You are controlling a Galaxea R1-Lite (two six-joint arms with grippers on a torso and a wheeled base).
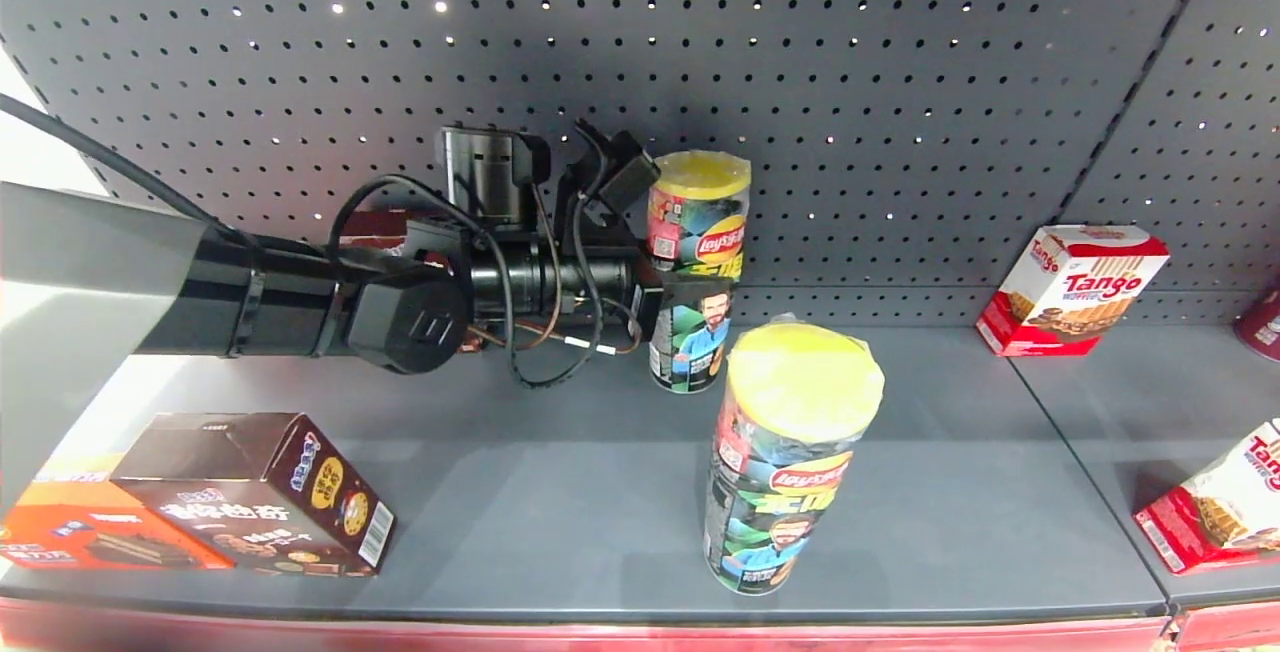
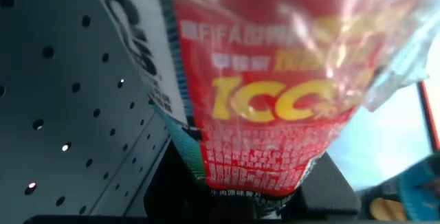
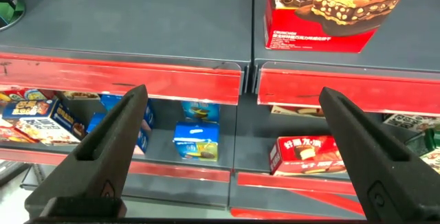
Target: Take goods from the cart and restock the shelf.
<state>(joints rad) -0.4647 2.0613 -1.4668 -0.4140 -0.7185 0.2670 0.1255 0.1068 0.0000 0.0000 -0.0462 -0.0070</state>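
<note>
left gripper: at the tip of the black arm reaching in from the shelf's left end; its fingers are pressed onto the rear canister at mid-height, with one dark finger crossing the near face of the label.
rear canister: tall cylindrical crisp tube with a yellow lid and a red, green and black printed wrap; upright at the back of the shelf, just in front of the pegboard. Whether its base touches the board cannot be told. In the left wrist view its red wrap lies close to the camera.
front canister: a tube of the same kind, upright and free, nearer the front edge and apart from the rear canister.
right gripper: two black wedge fingers spread wide with nothing between them, facing red-edged shelf fronts.
shelf: flat grey metal board with a red front strip.
pegboard: grey perforated back panel.
brown box: dark cardboard carton at front left, touching the orange box beside it.
wafer boxes: red and white cartons; one leans on the pegboard at right, another sits in the next bay.
lower goods: blue carton and red carton on a shelf below.
</note>
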